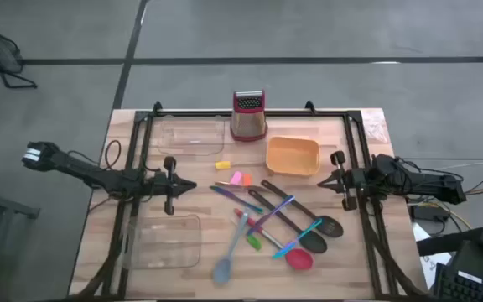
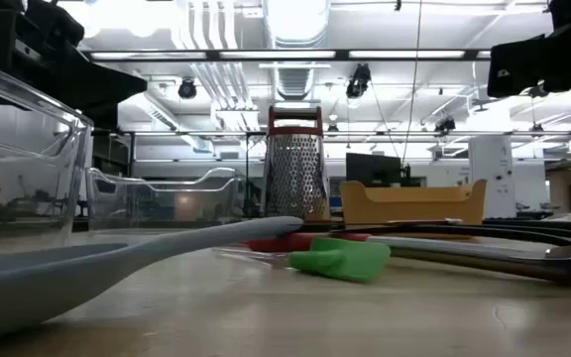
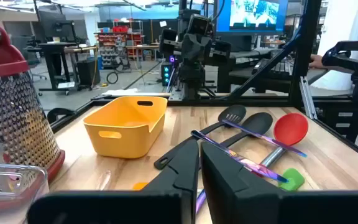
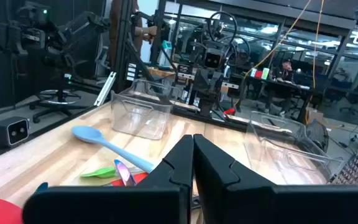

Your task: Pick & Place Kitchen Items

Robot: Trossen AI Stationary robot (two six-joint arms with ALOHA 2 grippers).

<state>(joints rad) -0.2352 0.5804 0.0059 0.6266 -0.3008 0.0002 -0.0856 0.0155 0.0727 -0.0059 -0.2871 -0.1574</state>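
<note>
Both arms wait at desk [image 1: 141,285] sides, left gripper [image 1: 193,186] and right gripper [image 1: 320,181] fingers pressed together, empty. Utensil pile between them: grey-blue spoon [image 1: 229,254] likely light, stiff, slick; take mid-handle.

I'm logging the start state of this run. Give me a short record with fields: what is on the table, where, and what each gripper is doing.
utensil pile: black spoons (one slotted), red-headed spoon, grey-blue spoon and thin sticks, crossed over each other at the table's centre
small blocks: yellow, pink, orange, beside the pile
orange bowl: empty, next to the box grater
clear trays: one at the far left, one at the near left, both empty
left gripper: shut, holding nothing, at the left edge
right gripper: shut, holding nothing, at the right edge
</note>
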